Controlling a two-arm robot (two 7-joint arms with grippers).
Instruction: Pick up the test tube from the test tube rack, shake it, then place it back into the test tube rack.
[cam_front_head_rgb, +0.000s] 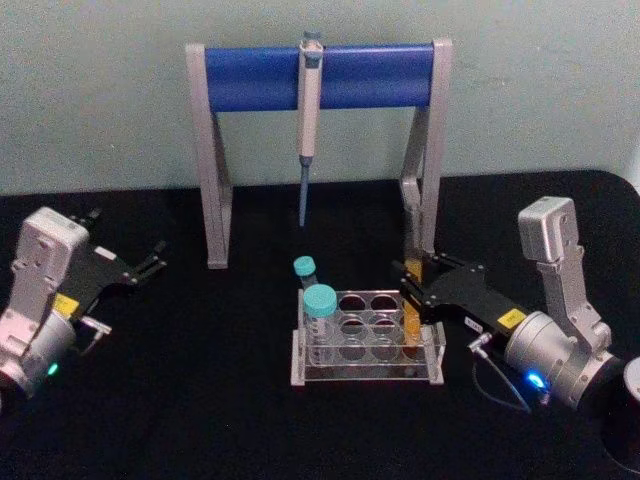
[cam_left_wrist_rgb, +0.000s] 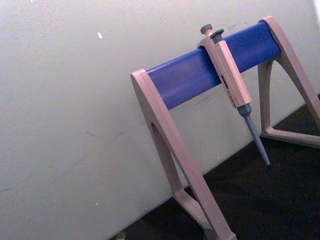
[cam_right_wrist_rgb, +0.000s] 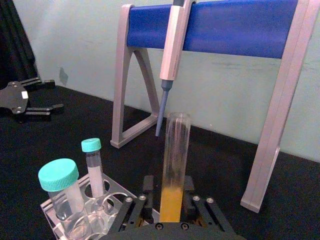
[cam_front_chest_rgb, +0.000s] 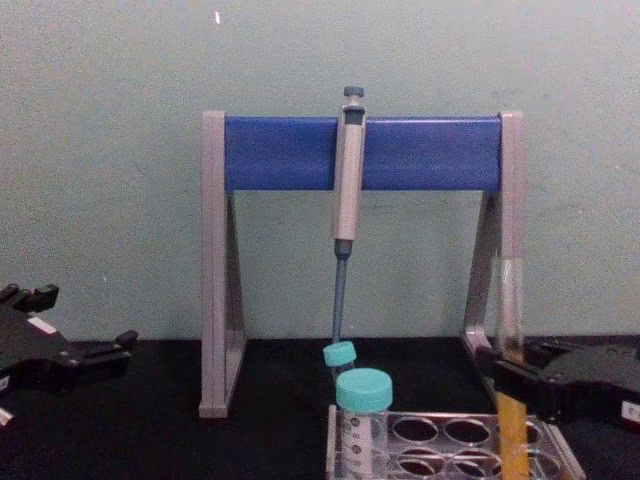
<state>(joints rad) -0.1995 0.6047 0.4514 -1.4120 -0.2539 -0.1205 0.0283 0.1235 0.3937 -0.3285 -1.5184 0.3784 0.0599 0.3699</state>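
My right gripper (cam_front_head_rgb: 412, 292) is opening its jaws around the test tube (cam_right_wrist_rgb: 175, 165), pads on either side of the orange-yellow part near the bottom. The tube stands upright, mouth open at the top, liquid filling roughly the lower portion. In the head view the tube (cam_front_head_rgb: 412, 318) sits at the right end of the test tube rack (cam_front_head_rgb: 366, 342), at the rack's right-hand holes; I can't tell whether its bottom is seated in a hole or just above it. In the chest view the tube (cam_front_chest_rgb: 511, 400) rises well above the rack's top plate (cam_front_chest_rgb: 450, 440), with the right gripper (cam_front_chest_rgb: 505, 378) reaching in from the rack's right.

At the rack's left end stand two teal-capped tubes, a wide one (cam_front_head_rgb: 320, 318) in front and a thinner one (cam_front_head_rgb: 306, 272) behind it.

Behind the rack is the pipette stand (cam_front_head_rgb: 318, 76), blue bar across grey legs, with a pipette (cam_front_head_rgb: 307, 120) hanging from the bar, tip down.

My left gripper (cam_front_head_rgb: 152, 259) hovers above the black table (cam_front_head_rgb: 200, 420), well to the left of the rack, jaws apart, nothing in them.
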